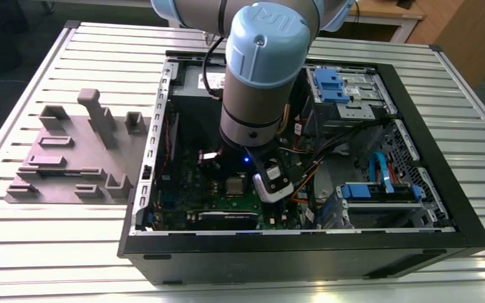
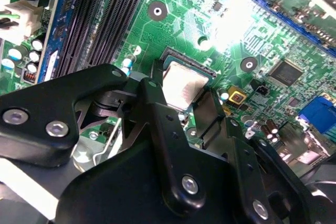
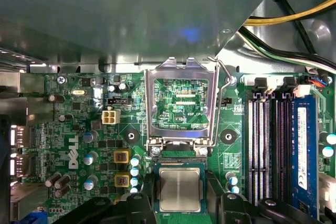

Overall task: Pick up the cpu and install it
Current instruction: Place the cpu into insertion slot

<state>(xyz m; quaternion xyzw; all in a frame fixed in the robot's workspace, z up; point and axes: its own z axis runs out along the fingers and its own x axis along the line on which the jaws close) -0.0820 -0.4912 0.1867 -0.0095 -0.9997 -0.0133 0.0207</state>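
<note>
The cpu (image 3: 180,189) is a flat square chip with a silver-grey top. It lies level in the black socket on the green motherboard (image 3: 79,129), with the socket's rim around it. My gripper (image 3: 181,196) is part open around the cpu, one black finger (image 3: 149,192) beside each of two opposite edges. In the second wrist view the cpu (image 2: 181,85) shows between the same fingers (image 2: 153,95). The socket's metal load plate (image 3: 181,103) stands flipped open just beyond the chip. In the exterior view my gripper (image 1: 264,187) reaches down into the open computer case (image 1: 310,252).
Black memory slots (image 3: 268,145) and a blue slot run beside the socket. Yellow and black cables (image 3: 294,19) hang near the case wall. Blue drive brackets (image 1: 340,85) sit on the exterior view's right. A grey fixture block (image 1: 74,151) stands on the slatted table outside the case.
</note>
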